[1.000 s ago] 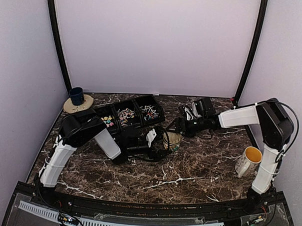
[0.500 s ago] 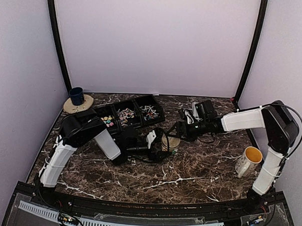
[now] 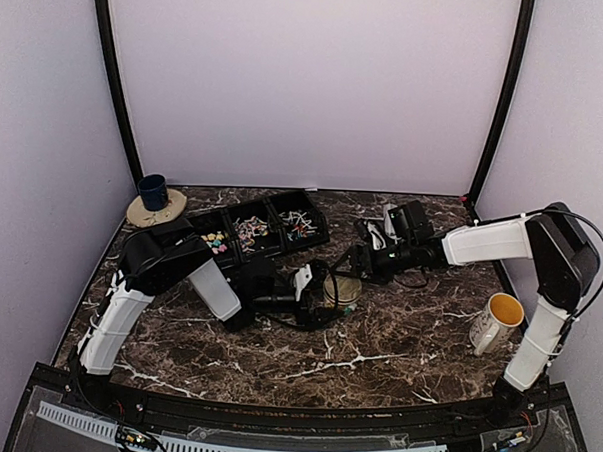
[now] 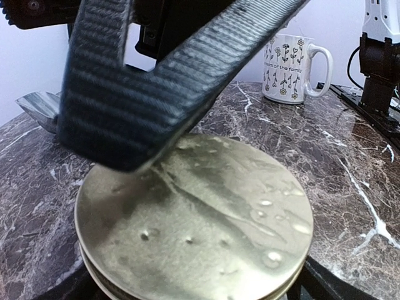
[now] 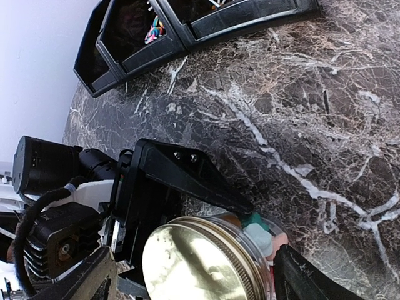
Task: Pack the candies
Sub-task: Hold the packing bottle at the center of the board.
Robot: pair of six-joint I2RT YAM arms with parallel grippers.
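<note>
1. The left hand (image 3: 324, 292) is clamped on a jar (image 5: 265, 250) with a gold lid (image 4: 194, 219) on it.
2. The right hand (image 5: 195, 250) is gripping, one finger either side of that lid.
3. Candies (image 5: 257, 232) show through the glass, between both hands.
4. More lie in a tray (image 5: 237, 19) beyond the left hand.
5. A mug (image 4: 289, 59) stands on the bench (image 5: 325, 125), well off to the right of both hands.

jar (image 3: 342, 285) — mid table (image 3: 397, 340) | candies (image 3: 249, 227) in far-left tray (image 3: 270, 223) | mug (image 3: 498, 320) — right
</note>
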